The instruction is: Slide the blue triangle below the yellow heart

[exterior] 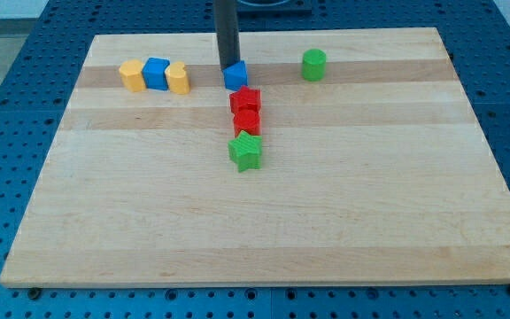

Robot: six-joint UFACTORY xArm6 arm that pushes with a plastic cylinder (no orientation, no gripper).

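Observation:
The blue triangle (235, 76) sits near the view's top, just left of the board's middle line. My tip (228, 65) stands at its upper left edge, touching or nearly touching it. Two yellow blocks lie at the upper left: one (132, 75) left of a blue cube (156, 73), the other (177, 78) right of it. The right one is the heart. The blue triangle is about 65 px to the right of the nearer yellow block, at the same height.
A red star (245, 100) and a red block (247, 120) lie directly below the blue triangle, with a green star (246, 152) below them. A green cylinder (313, 65) stands at the upper right. The wooden board (255, 230) rests on a blue perforated table.

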